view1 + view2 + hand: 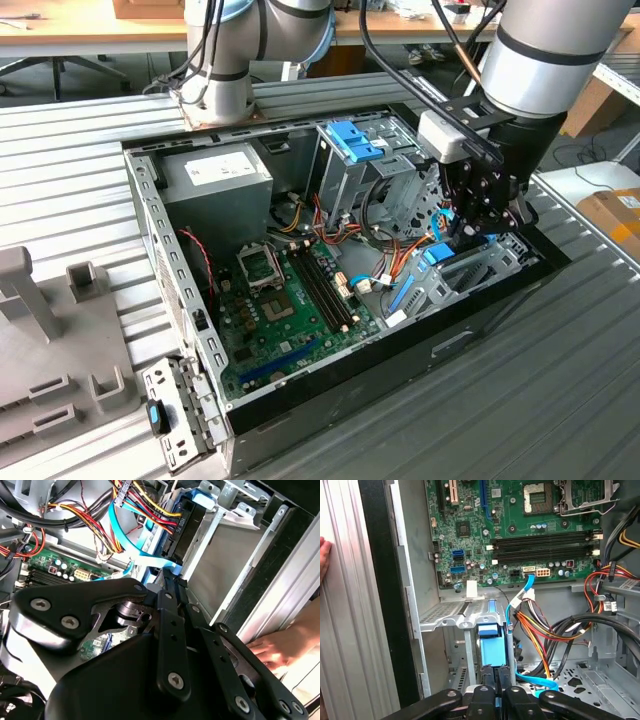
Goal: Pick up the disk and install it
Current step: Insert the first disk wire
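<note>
I saw my end effector [496,690] pinching the disk [494,647], its long axis pointing down into the drive cage [451,615].

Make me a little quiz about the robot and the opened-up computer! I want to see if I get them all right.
1. True or false: the gripper is down inside the computer case, on the exterior view's right.
2. The grey box with a white sticker, in the case corner, is: A) a power supply, B) a toaster, C) a fan.
3. Fill in: the plastic latch on top of the metal cage is coloured ____.

Key: 1 true; 2 A; 3 blue.
</note>
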Motion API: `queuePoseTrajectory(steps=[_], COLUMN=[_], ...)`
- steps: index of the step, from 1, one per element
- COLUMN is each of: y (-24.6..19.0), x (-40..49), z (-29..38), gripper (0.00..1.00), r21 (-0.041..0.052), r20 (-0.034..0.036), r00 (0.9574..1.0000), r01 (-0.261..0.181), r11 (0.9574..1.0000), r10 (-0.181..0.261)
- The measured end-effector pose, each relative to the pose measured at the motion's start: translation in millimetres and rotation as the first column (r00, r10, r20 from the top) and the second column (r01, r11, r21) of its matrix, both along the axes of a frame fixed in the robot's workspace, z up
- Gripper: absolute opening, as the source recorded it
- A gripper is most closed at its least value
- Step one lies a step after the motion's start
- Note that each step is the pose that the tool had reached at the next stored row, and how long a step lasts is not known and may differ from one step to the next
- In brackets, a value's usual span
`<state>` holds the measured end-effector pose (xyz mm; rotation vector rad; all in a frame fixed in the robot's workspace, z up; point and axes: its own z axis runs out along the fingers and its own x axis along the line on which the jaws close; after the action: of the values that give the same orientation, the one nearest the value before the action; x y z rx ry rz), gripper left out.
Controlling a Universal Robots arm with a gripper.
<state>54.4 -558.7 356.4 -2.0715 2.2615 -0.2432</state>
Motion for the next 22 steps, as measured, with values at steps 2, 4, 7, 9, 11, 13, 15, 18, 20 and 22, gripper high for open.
queuePoseTrajectory(steps=[2,4,7,9,11,13,15,18,20,22], y=[0.1,0.1,0.2,0.7,1.7,5.5,7.0,7.2,9.8,11.2], x=[0.4,0.4,0.5,0.5,0.5,0.5,1.0,1.6,2.7,3.0], z=[-1.2,-2.0,-2.2,-2.3,-2.2,-2.3,-2.3,-2.3,-2.7,-2.9], gripper=[0.15,0.15,0.15,0.15,0.15,0.15,0.15,0.15,0.15,0.15], r21=[-0.0073,-0.0116,-0.0195,-0.0246,-0.0271,-0.0512,-0.0652,-0.0658,-0.0673,-0.0682], r20=[0.0000,0.0001,0.0003,0.0005,0.0004,-0.0087,-0.0228,-0.0283,-0.0447,-0.0564], r00=[1.0000,0.9998,0.9993,0.9992,0.9992,0.9991,0.9988,0.9987,0.9972,0.9957], r01=[0.003,0.022,0.037,0.040,0.041,0.041,0.041,0.041,0.056,0.070], r11=[1.0000,0.9997,0.9991,0.9989,0.9988,0.9978,0.9970,0.9970,0.9962,0.9952], r10=[-0.003,-0.022,-0.037,-0.040,-0.041,-0.042,-0.043,-0.043,-0.059,-0.073])
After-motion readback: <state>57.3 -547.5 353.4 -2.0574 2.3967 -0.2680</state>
